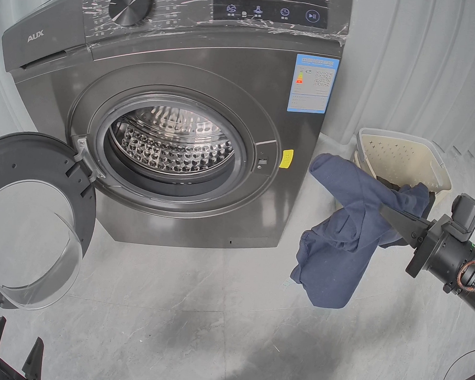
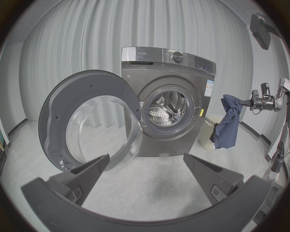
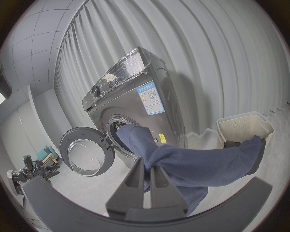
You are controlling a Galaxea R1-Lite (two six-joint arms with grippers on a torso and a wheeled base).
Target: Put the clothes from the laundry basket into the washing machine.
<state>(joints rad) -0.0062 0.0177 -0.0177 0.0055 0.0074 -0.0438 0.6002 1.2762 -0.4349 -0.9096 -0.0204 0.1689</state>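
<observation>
A grey front-loading washing machine [image 1: 201, 80] stands with its round door [image 1: 30, 219] swung open to the left and its steel drum [image 1: 171, 142] bare. To its right my right gripper [image 1: 388, 212] is shut on a navy blue garment [image 1: 345, 241], which hangs in the air beside the cream laundry basket [image 1: 408, 160]. One end of the garment still trails over the basket's rim, where a dark item [image 1: 388, 182] lies. My left gripper [image 1: 15, 345] is open, low at the front left, below the door. The hanging garment [image 2: 228, 127] shows far off in the left wrist view.
Pale marbled floor [image 1: 189, 301] spreads in front of the machine. The open door [image 2: 87, 120] juts out at the machine's left. Pleated grey curtains [image 1: 423, 65] line the back wall behind the basket.
</observation>
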